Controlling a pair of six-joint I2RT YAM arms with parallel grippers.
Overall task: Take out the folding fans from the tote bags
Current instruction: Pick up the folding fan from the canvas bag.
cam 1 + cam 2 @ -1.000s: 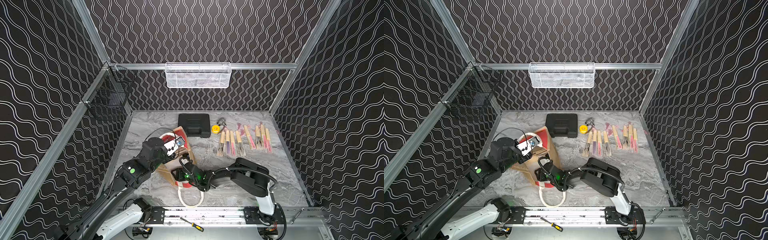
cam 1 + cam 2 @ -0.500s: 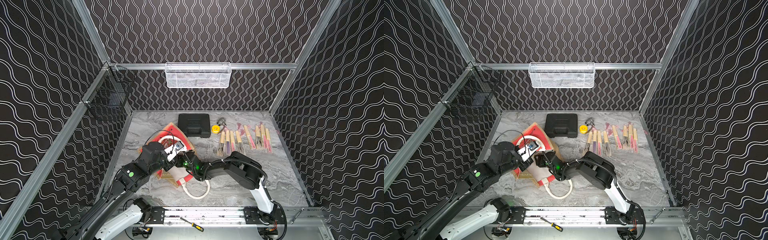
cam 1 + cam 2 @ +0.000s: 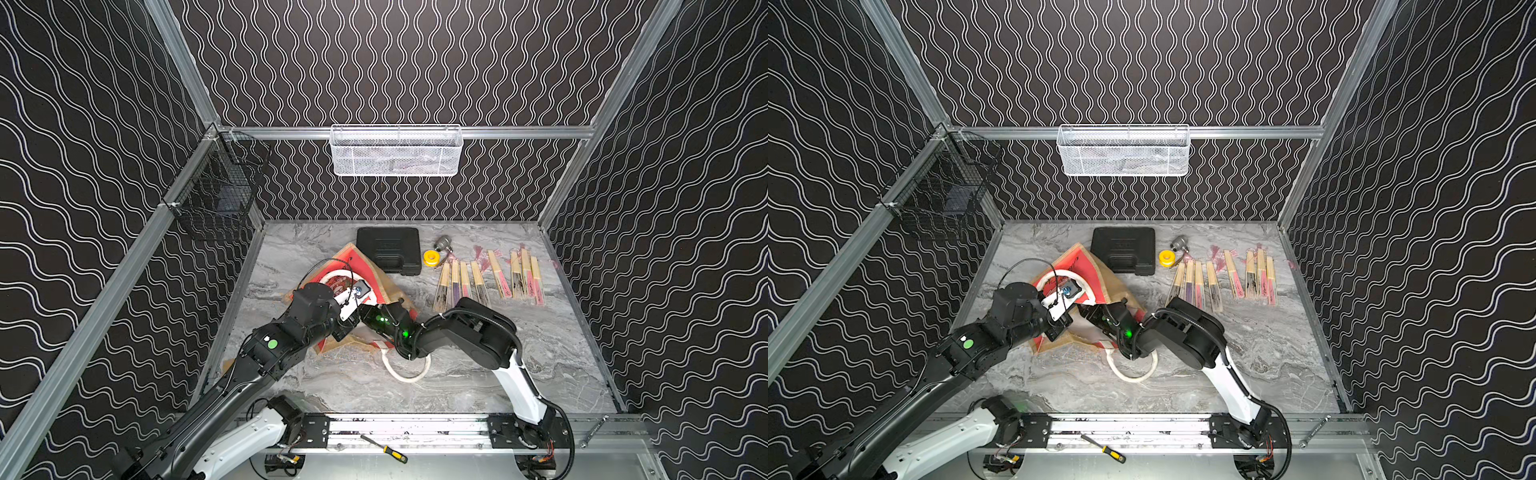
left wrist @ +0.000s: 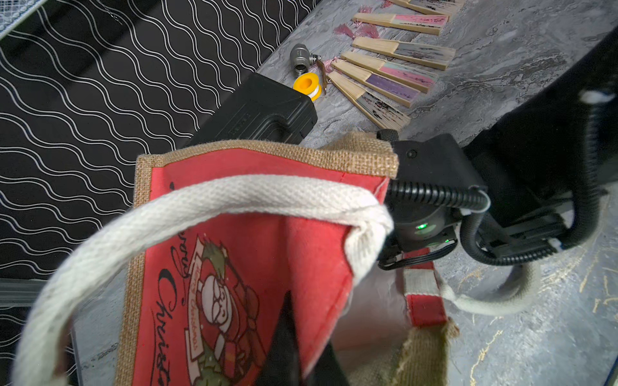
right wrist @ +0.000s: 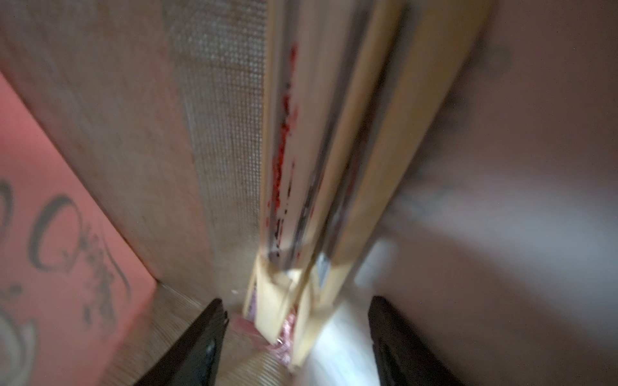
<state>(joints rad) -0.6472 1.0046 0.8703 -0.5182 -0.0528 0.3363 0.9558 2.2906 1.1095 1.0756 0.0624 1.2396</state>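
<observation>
several slim closed bamboo folding fans (image 3: 498, 274) lie rowed on the grey marbled bench (image 3: 457, 386); more fans (image 5: 334, 150) sit inside the tipped tan jute tote bag (image 3: 386, 286). left gripper (image 4: 294, 334) clamps its wall; right gripper (image 5: 296, 300), jaws apart, reaches inside.

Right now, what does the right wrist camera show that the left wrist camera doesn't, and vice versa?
Only right wrist: the tote bag's inside, with blurred folding fans ahead of the open right tool. Only left wrist: other fans laid out on the table, black case, yellow roll, white rope handle. Both: the bag's red printed panel.
</observation>
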